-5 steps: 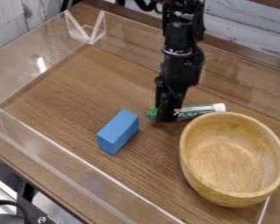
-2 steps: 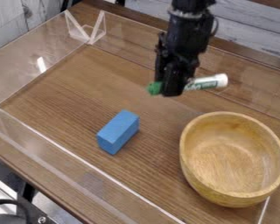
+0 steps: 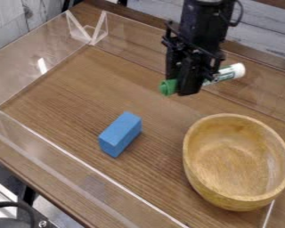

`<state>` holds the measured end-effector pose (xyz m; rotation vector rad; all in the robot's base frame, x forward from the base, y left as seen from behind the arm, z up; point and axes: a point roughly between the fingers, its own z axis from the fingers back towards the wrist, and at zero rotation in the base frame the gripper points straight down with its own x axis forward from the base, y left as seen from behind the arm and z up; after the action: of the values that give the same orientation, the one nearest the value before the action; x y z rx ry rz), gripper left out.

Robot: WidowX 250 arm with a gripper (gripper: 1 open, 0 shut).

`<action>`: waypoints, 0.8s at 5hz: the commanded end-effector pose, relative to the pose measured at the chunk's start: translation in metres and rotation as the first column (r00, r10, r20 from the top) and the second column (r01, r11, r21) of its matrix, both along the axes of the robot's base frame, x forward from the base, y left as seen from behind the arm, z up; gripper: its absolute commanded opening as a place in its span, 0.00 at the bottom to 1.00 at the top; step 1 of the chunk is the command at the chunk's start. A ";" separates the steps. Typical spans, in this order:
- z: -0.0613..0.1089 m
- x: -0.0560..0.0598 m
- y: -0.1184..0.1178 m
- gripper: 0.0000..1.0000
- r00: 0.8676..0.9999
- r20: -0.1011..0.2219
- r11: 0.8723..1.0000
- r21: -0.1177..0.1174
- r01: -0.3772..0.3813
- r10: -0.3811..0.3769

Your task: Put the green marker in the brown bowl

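Camera view: brown bowl [image 3: 237, 160] sits on the wooden surface [image 3: 74, 98], nothing inside it. Tool [image 3: 187, 82] is clamped on the green marker [image 3: 216, 75], held crosswise in the air above the surface, beyond the bowl. Blue block [image 3: 120, 133] lies left of the bowl.

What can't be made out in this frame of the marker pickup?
- Green marker, camera view: its middle is hidden behind the gripper; only the green cap at left and the white end at right show.
- Finger contact on the marker: too small and dark to see.
- Arm above the gripper: cut off by the top edge.
- Brown bowl: its right rim is cut by the right edge.
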<state>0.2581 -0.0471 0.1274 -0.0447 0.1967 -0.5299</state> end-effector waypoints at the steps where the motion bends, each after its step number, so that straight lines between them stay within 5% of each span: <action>1: 0.020 -0.015 -0.016 0.00 0.997 0.068 0.999 -0.017 -0.039 0.040; 4: 0.018 -0.047 -0.055 0.00 0.979 0.113 0.985 -0.045 -0.166 0.170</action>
<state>0.2082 -0.1006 0.1331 -0.0521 0.1242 -0.3651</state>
